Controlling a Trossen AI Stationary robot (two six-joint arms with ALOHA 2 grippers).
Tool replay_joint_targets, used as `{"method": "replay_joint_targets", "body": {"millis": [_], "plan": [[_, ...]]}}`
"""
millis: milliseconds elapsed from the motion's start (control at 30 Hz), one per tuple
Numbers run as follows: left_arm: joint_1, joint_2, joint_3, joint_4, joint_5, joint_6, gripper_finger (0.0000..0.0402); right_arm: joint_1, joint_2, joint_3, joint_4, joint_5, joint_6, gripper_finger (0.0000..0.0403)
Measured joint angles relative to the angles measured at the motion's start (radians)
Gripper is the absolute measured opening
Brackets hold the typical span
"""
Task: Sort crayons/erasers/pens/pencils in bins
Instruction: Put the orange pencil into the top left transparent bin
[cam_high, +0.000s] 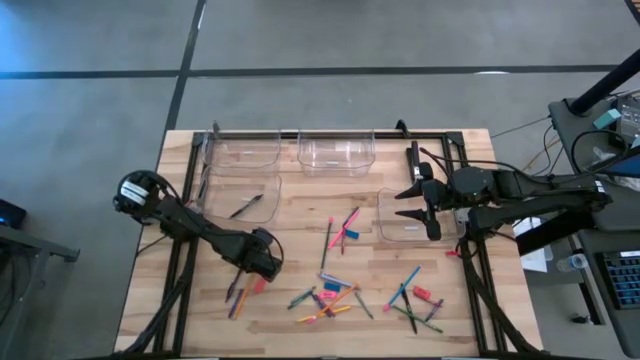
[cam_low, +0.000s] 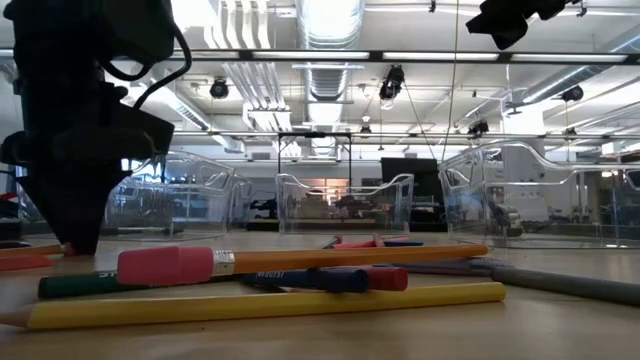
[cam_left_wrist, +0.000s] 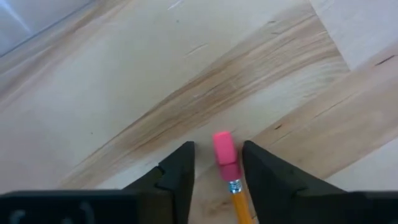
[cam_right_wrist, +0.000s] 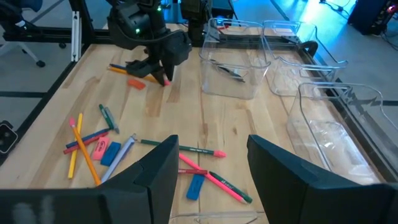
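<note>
Pickup step: left gripper straddles pencil at lower left of table, fingers not yet clenched; next close, lift, carry to bin; right gripper parted, empty.

Wooden table seen from above: four clear bins on the far half, one holding a dark pen. Left gripper sits low beside scattered pencils; right gripper hovers over the rightmost bin.

pencil shaft cut off by picture edge
</note>
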Motion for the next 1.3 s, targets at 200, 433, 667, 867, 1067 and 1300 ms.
{"method": "replay_joint_targets", "body": {"millis": [200, 433, 667, 867, 1067, 1300], "plan": [[0.002, 0.000, -0.001, -0.009, 0.003, -0.047, 0.0067, 0.000, 0.000, 0.000, 0.000, 0.000, 0.000, 0.0180], [0.006, 0.000, 0.009, -0.003, 0.022, -0.051, 0.0025, 0.000, 0.000, 0.000, 0.000, 0.000, -0.001, 0.0180], [0.016, -0.002, 0.054, 0.033, 0.075, -0.047, 0.0015, 0.000, 0.000, 0.000, 0.000, 0.000, -0.001, 0.0180], [0.016, -0.021, 0.122, 0.019, 0.102, 0.026, 0.0013, 0.000, 0.000, 0.000, 0.000, 0.000, -0.004, 0.0180], [0.014, -0.114, 0.254, 0.016, -0.012, 0.222, 0.0012, 0.000, 0.000, 0.000, 0.000, 0.000, -0.005, 0.0180], [0.047, -0.250, 0.419, 0.095, -0.423, 0.659, 0.0012, 0.000, 0.000, 0.000, 0.012, 0.000, -0.009, 0.0180]]}}
